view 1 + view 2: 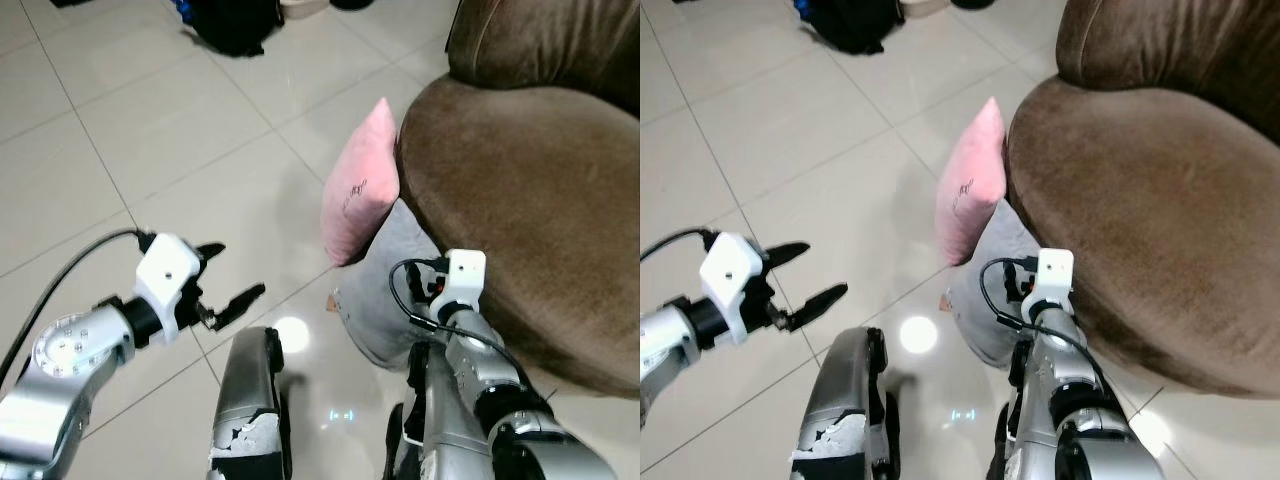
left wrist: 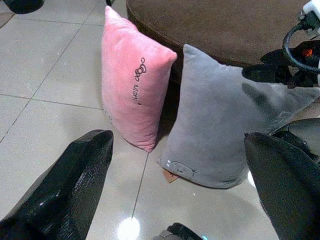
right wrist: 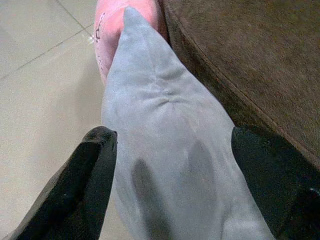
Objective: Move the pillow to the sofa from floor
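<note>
Two pillows, pink (image 1: 358,190) and grey (image 2: 220,125), were leaned on the floor against the sofa (image 1: 520,200). Right claw (image 3: 170,185) was spread astride the grey one for grasping; left claw (image 1: 225,285) was held apart, waiting.

Open tiled floor (image 1: 150,150): free room on the robot's left, up to the pink pillow (image 1: 357,185).
Brown sofa (image 1: 530,190): blocks the right side; both pillows lean against its base.
Grey pillow (image 2: 220,135): touches the pink one, no gap between.
Dark bag (image 1: 235,22), possibly a backpack: far floor, well apart.
</note>
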`<state>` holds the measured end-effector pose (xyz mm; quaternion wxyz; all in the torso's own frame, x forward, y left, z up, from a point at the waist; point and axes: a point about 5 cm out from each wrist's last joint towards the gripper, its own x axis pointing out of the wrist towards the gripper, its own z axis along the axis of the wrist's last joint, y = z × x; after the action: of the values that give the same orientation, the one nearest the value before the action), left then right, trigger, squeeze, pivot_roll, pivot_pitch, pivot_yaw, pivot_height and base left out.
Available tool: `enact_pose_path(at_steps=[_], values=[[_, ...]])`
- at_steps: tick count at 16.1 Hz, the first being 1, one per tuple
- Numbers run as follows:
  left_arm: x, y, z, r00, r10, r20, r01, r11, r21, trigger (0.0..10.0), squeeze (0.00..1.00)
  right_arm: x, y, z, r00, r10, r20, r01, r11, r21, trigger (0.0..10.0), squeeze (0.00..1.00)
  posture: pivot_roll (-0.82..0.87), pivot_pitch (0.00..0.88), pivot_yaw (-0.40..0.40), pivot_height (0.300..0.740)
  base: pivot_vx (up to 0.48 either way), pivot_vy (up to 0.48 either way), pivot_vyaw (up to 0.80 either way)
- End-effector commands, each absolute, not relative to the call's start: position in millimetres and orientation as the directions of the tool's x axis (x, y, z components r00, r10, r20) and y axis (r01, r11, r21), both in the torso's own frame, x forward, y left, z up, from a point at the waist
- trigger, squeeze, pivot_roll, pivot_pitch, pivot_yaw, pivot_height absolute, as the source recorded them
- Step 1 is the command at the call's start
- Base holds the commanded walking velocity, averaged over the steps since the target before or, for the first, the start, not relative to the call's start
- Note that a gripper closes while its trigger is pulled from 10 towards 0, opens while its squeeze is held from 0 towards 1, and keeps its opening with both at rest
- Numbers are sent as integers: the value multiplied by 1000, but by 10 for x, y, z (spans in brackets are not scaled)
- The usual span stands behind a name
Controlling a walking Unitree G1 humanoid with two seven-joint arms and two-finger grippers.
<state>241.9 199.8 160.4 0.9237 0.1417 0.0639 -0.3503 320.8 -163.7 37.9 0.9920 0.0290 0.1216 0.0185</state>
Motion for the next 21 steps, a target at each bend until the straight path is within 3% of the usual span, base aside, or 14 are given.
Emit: enact_pose_path(at_steps=[1, 7, 8, 14, 18, 19, 20, 21], values=[[2401, 2049, 1585, 738, -630, -241, 673, 712, 200, 10000, 0, 3172, -1629, 316, 962, 55, -268, -42, 998, 54, 10000, 1000, 389, 340, 63, 566, 0, 0, 0], [2375, 2050, 1633, 675, -681, -284, 733, 662, 155, 10000, 0, 3184, -1585, 217, 919, 37, -393, -62, 997, -51, 10000, 1000, 424, 353, 79, 566, 0, 0, 0], [2369, 2061, 1639, 670, -682, -294, 737, 657, 158, 10000, 0, 3166, -1564, 177, 905, 37, -425, -59, 998, -39, 10000, 0, 434, 358, 88, 566, 0, 0, 0], [2368, 2180, 1770, 690, -655, -308, 721, 659, 212, 10000, 0, 3230, -1651, 246, 905, -154, -397, 91, 981, -172, 10000, 0, 519, 375, 126, 566, 0, 0, 0], [2381, 1912, 1658, 679, -665, -312, 732, 647, 214, 10000, 0, 3197, -1637, 215, 907, -155, -392, 83, 978, -194, 10000, 0, 526, 375, 133, 566, 0, 0, 0], [2320, 1693, 1560, 661, -681, -315, 747, 635, 195, 10000, 0, 3180, -1585, 191, 908, -121, -400, 57, 984, -169, 1059, 0, 520, 377, 132, 566, 0, 0, 0], [2237, 1418, 1463, 643, -699, -314, 762, 622, 178, 10000, 0, 3164, -1546, 171, 908, -103, -407, 44, 987, -153, 0, 0, 520, 378, 132, 566, 0, 0, 0], [2164, 1179, 1407, 632, -710, -309, 772, 613, 171, 10000, 0, 3155, -1534, 162, 907, -101, -408, 41, 988, -152, 0, 0, 520, 381, 132, 566, 0, 0, 0]])
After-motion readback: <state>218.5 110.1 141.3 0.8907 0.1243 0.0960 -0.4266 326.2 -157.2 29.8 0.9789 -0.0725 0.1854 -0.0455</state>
